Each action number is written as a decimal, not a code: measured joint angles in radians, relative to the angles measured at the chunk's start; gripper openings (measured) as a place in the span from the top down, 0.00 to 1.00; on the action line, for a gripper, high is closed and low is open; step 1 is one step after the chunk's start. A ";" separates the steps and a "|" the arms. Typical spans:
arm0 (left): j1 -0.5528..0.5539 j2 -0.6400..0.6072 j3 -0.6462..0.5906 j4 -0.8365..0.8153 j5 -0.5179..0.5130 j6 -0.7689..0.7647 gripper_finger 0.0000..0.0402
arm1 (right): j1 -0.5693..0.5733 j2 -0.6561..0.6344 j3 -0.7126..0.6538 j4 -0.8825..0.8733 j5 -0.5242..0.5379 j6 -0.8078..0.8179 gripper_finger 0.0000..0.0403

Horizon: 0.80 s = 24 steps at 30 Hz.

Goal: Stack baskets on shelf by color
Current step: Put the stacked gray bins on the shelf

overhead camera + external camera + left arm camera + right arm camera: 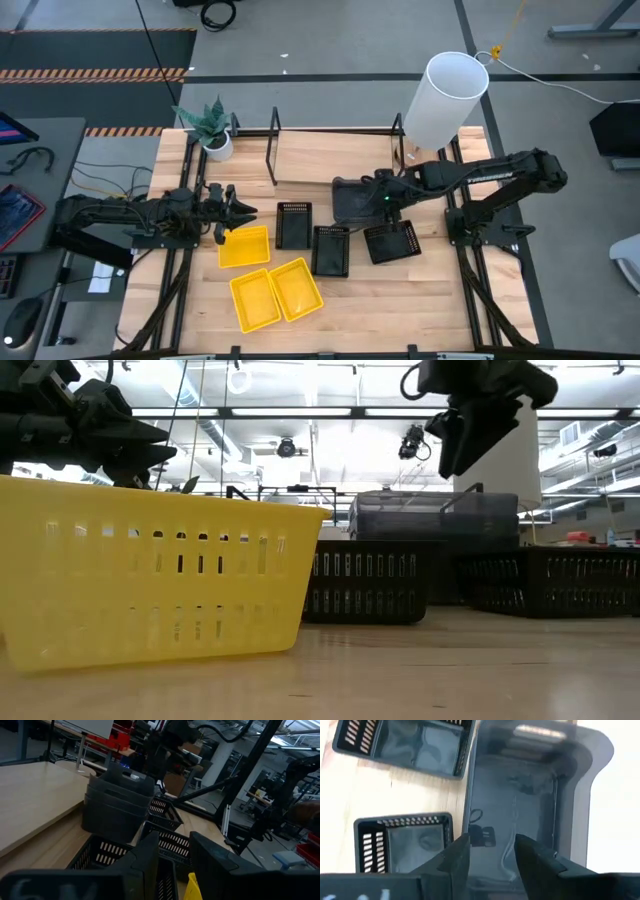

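Observation:
Three smoky grey baskets (352,200) stand nested in one stack at the near edge of the shelf (330,155). My right gripper (380,203) hovers open above this stack (520,795), fingers pointing down and touching nothing; the low view shows it (470,445) clear of the stack's rim (430,500). Three black slotted baskets (293,225), (331,250), (392,242) sit apart on the table. Three yellow baskets (245,247), (252,300), (297,288) lie on the table's left half. My left gripper (243,212) is open, level above the far edge of one yellow basket.
A white cylinder (445,95) stands at the shelf's right end and a potted plant (212,130) at its left. Thin black wire uprights (273,150) rise from the board. Bare tabletop (400,300) lies near the front right.

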 joint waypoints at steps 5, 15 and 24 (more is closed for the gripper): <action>0.000 0.000 0.000 0.000 0.000 0.000 0.71 | 0.007 0.003 -0.066 0.102 -0.038 0.003 0.51; 0.000 0.000 0.000 0.000 0.000 0.000 0.71 | 0.004 0.003 -0.241 0.443 -0.016 0.000 0.41; 0.000 0.000 0.000 0.000 0.000 0.000 0.71 | 0.004 0.003 -0.393 0.627 0.010 -0.007 0.49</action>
